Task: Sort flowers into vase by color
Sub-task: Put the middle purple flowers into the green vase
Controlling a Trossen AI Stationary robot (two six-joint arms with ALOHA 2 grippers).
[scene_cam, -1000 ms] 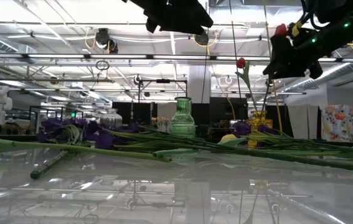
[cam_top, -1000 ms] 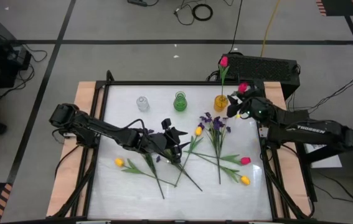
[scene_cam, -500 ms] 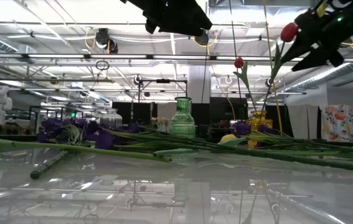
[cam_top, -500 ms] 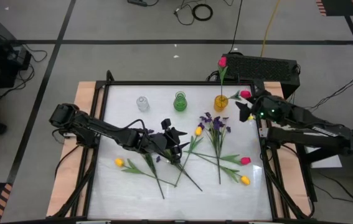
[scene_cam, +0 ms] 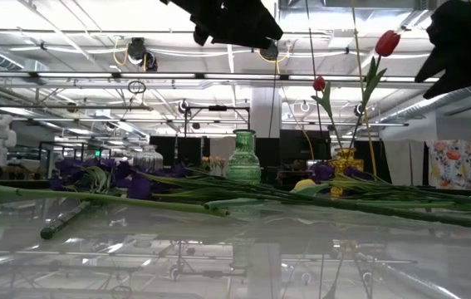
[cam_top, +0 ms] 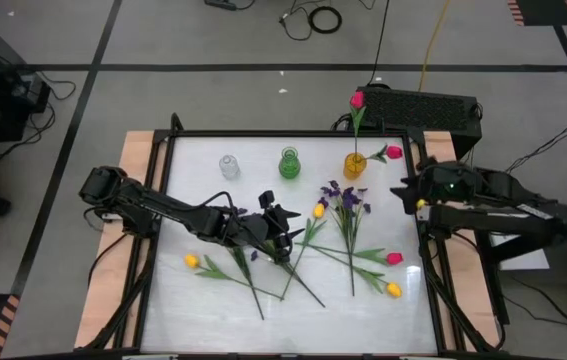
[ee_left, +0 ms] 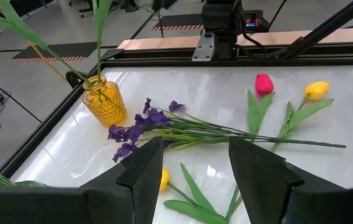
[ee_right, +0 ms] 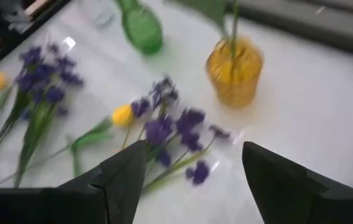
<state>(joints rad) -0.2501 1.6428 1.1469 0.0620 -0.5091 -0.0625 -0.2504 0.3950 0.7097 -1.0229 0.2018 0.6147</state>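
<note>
A yellow vase (cam_top: 354,165) at the table's far side holds two pink-red tulips by their stems, one upright (cam_top: 359,99) and one leaning right (cam_top: 394,152). A green vase (cam_top: 290,164) and a clear vase (cam_top: 228,166) stand to its left. Purple blossoms (cam_top: 346,197), yellow tulips (cam_top: 318,211) (cam_top: 191,261) (cam_top: 393,289) and a pink-red tulip (cam_top: 394,258) lie flat on the table. My left gripper (cam_top: 288,235) hovers open over the stems at mid-table, with nothing between its fingers (ee_left: 195,168). My right gripper (cam_top: 403,190) is open and holds nothing, right of the yellow vase.
A black raised frame (cam_top: 263,133) runs round the white table top. A dark box (cam_top: 423,108) sits beyond the far right corner. Bare table lies at the near edge (cam_top: 293,330) and the far left (cam_top: 193,190).
My right gripper has drawn away from the leaning pink-red tulip, moving toward the table's right edge, and has tipped downward. The tulip stays in the yellow vase, its head leaning right, free of the gripper.
</note>
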